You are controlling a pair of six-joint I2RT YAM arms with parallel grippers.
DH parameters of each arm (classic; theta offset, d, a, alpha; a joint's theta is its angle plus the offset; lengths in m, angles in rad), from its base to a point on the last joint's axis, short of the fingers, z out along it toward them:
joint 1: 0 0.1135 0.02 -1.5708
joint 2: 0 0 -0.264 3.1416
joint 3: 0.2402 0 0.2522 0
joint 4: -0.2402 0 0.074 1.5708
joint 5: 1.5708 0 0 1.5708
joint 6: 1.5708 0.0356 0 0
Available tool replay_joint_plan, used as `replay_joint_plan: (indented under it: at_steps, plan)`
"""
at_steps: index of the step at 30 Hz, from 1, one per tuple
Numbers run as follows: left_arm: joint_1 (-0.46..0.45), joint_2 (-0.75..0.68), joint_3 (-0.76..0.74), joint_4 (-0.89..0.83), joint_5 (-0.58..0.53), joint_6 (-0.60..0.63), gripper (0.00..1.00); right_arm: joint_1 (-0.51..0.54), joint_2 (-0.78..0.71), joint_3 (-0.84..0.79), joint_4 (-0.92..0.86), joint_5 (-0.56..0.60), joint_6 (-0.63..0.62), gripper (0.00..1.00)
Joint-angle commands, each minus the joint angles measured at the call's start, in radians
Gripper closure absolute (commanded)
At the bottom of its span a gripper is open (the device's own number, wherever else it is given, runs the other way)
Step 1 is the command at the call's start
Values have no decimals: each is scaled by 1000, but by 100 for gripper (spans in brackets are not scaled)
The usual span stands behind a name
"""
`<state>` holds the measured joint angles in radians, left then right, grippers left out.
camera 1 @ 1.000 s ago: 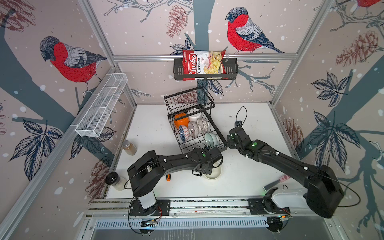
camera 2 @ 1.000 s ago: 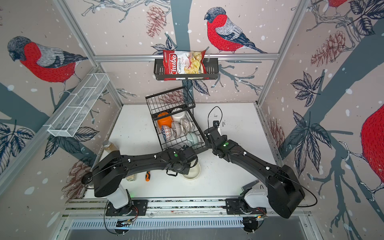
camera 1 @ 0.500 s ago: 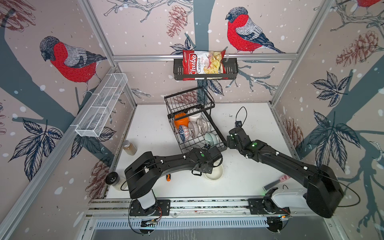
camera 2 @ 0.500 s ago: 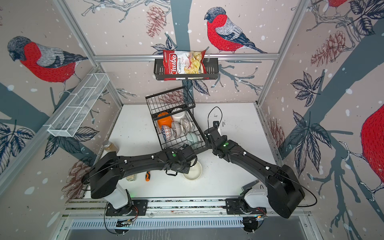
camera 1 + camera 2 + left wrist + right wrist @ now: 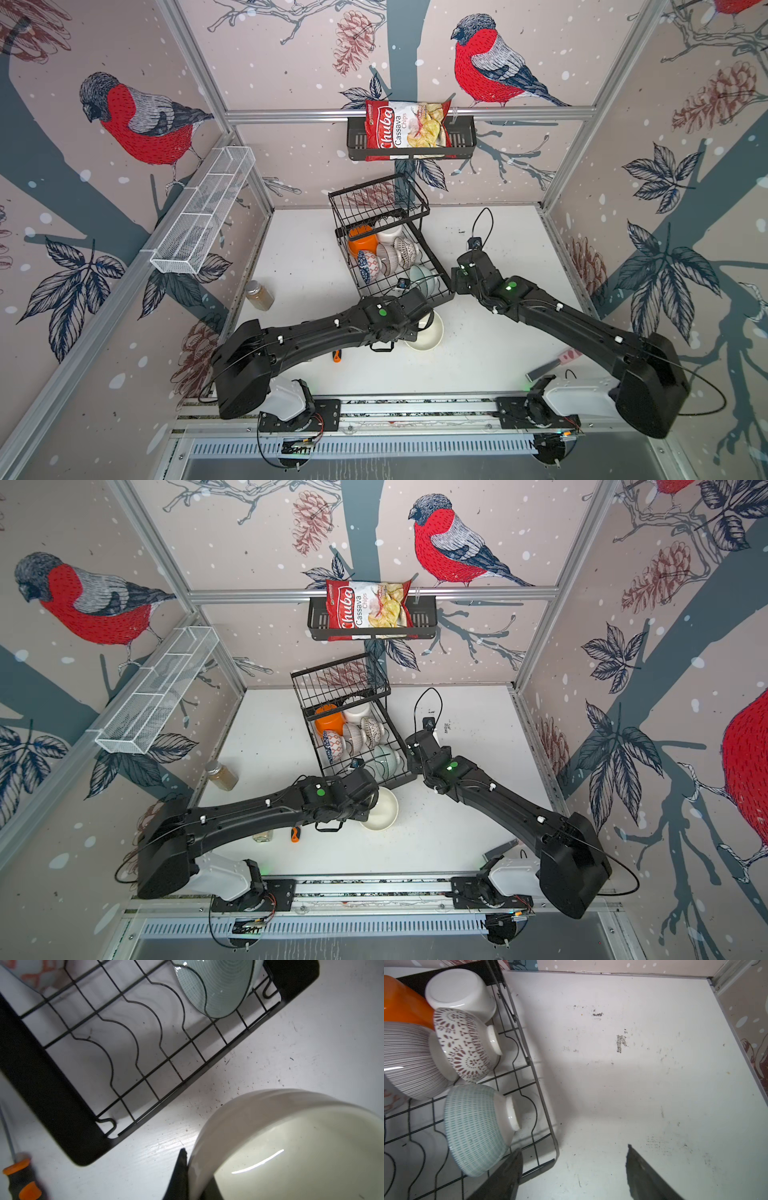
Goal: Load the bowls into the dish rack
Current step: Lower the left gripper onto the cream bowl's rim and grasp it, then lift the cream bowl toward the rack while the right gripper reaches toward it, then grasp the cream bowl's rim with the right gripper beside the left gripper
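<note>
- The cream bowl [image 5: 291, 1147] is clamped at its rim by the left gripper [image 5: 197, 1180]: one of the jaws is pressed to the outer wall and the other is set inside.
- This bowl is seen outside the dish rack [image 5: 52, 1095], just beside a near corner of it, over the white surface [image 5: 311, 1043]. Whether the surface is touched cannot be told.
- In both top views the cream bowl [image 5: 430, 338] [image 5: 382, 812] is partly covered by the left arm [image 5: 324, 332].
- The right gripper [image 5: 574, 1149] is held with its jaws wide apart and nothing between them, just beside the rack's other near corner.
- Six bowls are stowed in the rack's lower tray: an orange bowl [image 5: 362, 246], a white bowl [image 5: 388, 232], a patterned bowl [image 5: 465, 1043], a striped bowl [image 5: 406, 1059], a blue geometric bowl [image 5: 365, 266] and a pale teal bowl [image 5: 475, 1128]. The teal one is nearest the right jaws.
- An orange-handled screwdriver [image 5: 20, 1178] is seen on the surface near the rack.
</note>
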<state>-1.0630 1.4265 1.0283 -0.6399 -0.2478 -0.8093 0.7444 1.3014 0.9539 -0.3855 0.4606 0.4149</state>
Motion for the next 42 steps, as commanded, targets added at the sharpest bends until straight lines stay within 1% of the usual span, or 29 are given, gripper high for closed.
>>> replay_joint_plan:
  at_steps: [1, 4, 6, 9, 11, 14, 20, 21, 23, 29, 33, 42]
  plan:
    - [22, -52, -14, 1, -73, -38, 100, 26, -13, 44, -43, -21, -22, 24]
    - [58, -112, -47, -1, -98, -49, 100, 47, -21, 90, -74, -77, -31, 27]
    - [79, -153, -79, 7, -114, -52, 100, 64, -25, 119, -91, -114, -41, 28]
    - [96, -210, -121, 23, -172, -56, 100, 93, -34, 151, -98, -194, -61, 29]
    - [117, -240, -136, 31, -173, -53, 100, 114, -36, 166, -99, -247, -67, 32]
    - [137, -264, -148, 43, -183, -42, 100, 141, -23, 191, -110, -290, -57, 36]
    - [168, -274, -150, 97, -176, 0, 100, 209, 31, 226, -112, -302, -34, 43]
    - [173, -276, -149, 105, -176, 6, 100, 217, 40, 231, -110, -303, -30, 44]
    - [186, -278, -152, 120, -171, 20, 100, 237, 62, 243, -107, -303, -26, 51]
    - [234, -293, -165, 174, -141, 57, 100, 273, 133, 290, -104, -317, -19, 54]
    - [248, -293, -167, 195, -135, 65, 100, 283, 188, 328, -119, -306, -8, 56]
    - [261, -296, -190, 236, -123, 71, 100, 285, 282, 370, -123, -255, 31, 68]
